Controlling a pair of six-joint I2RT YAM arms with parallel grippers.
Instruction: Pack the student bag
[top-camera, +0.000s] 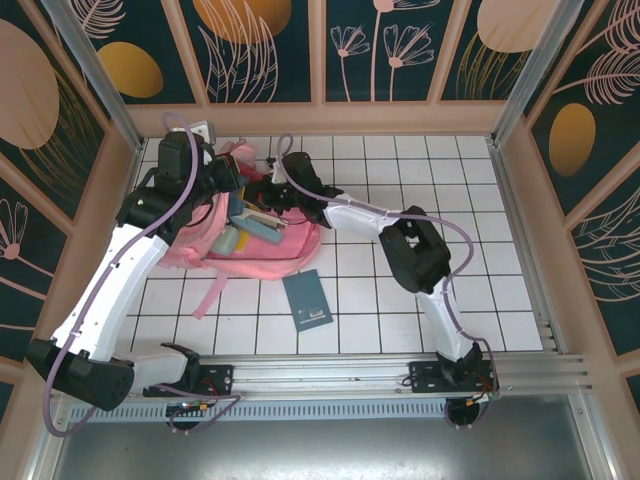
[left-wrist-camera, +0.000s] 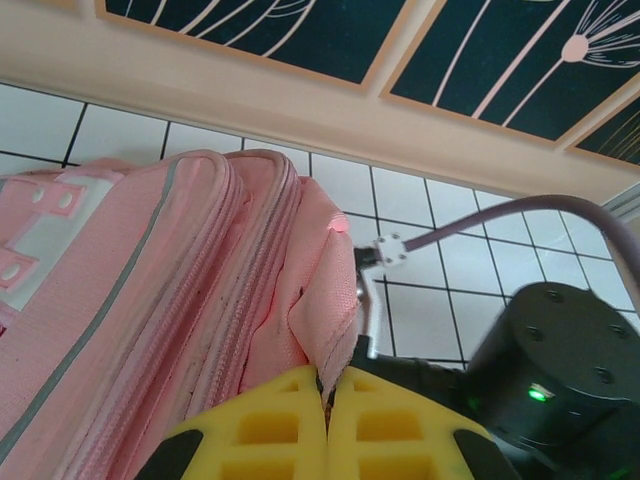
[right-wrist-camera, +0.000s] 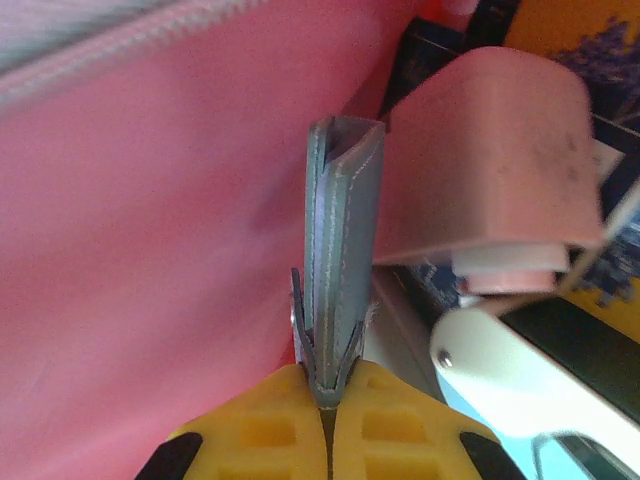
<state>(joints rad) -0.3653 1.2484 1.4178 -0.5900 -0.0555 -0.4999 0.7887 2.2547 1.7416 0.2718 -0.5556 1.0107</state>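
Teal booklet (top-camera: 307, 300), student bag (top-camera: 272, 262) (pink) just beside

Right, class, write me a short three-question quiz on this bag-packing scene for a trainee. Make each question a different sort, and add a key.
1. True or false: the dark teal notebook lies inside the student bag.
2. What is the left gripper pinching? A) a pink fabric edge of the student bag B) the notebook C) nothing at all
3. Fill in the blank: the right gripper is shut on a tab whose colour is ___.

Key:
1. False. It lies on the tiled table beside the bag.
2. A.
3. Grey.
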